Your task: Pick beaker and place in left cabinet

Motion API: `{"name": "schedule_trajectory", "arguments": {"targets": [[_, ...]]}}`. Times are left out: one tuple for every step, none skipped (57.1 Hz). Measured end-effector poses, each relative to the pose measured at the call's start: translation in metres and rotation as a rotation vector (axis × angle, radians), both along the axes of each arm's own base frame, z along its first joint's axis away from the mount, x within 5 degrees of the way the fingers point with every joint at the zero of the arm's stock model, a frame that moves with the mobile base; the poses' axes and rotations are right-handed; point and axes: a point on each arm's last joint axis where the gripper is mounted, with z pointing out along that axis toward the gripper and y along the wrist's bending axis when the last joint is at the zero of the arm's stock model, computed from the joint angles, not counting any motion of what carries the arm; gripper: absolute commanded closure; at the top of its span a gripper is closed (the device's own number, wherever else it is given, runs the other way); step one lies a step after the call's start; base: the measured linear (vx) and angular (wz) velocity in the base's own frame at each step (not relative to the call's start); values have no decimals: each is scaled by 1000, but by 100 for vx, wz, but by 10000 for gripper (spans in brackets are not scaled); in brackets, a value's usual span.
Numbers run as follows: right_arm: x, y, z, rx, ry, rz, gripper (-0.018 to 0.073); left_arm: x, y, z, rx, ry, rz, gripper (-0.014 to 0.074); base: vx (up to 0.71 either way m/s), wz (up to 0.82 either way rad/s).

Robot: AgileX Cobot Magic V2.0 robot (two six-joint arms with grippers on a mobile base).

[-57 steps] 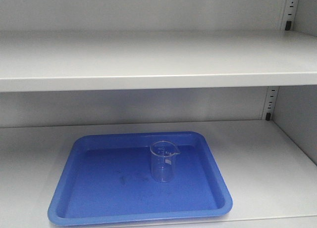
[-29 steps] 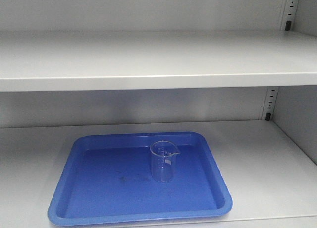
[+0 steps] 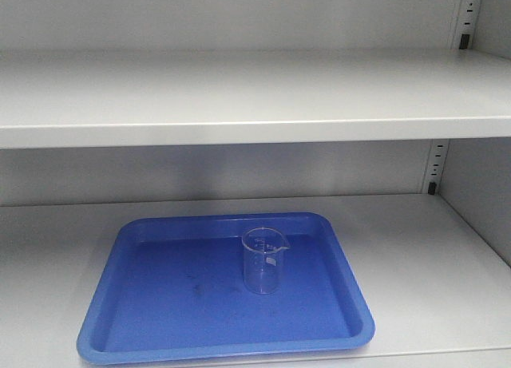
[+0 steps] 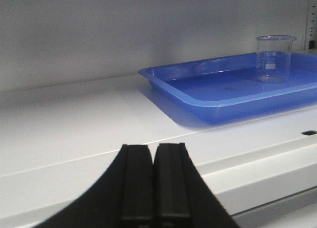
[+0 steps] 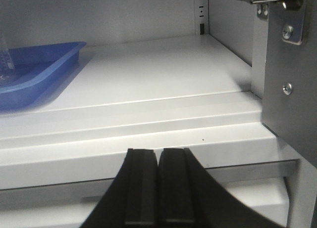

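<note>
From the front, neither arm shows at all: just the left cabinet (image 3: 239,96) with its pale grey shelves, one broad shelf above and another below, and a slotted strip with black clips running up the rear right corner (image 3: 433,170). The wrist views add what that view lacks. The left gripper (image 4: 153,183) sits low before the front edge of the lower shelf, its black jaws pressed together with nothing between them. The right gripper (image 5: 158,188) is in much the same pose further along the same shelf edge, jaws likewise closed flat on each other and holding nothing. Only the right wrist view takes in a metal hinge plate with screws (image 5: 277,5) at the upper right.

The surface of the lower shelf is plain, smooth grey metal with a stepped front lip.

A blue plastic tray (image 3: 160,320) lies flat on that shelf, left of centre. The beaker (image 3: 263,260) stands upright inside the tray, towards its back right part, spout pointing right, white graduation marks faintly visible; it looks empty. In the left wrist view the beaker (image 4: 272,58) is well off to the right, far from the jaws. In the right wrist view only a sliver of glass shows at the left border, above the tray's corner (image 5: 59,65).
</note>
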Motion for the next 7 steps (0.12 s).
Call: {"name": "schedule_trajectory", "arguments": {"targets": [[0,0,0,0,0,0,565,0,0,0,0,0,0,595,0,0],[0,0,0,0,0,0,565,0,0,0,0,0,0,595,0,0],[0,0,0,0,0,0,565,0,0,0,0,0,0,595,0,0],[0,0,0,0,0,0,565,0,0,0,0,0,0,595,0,0],[0,0,0,0,0,0,565,0,0,0,0,0,0,595,0,0],[0,0,0,0,0,0,565,0,0,0,0,0,0,595,0,0],[0,0,0,0,0,0,565,0,0,0,0,0,0,595,0,0]]}}
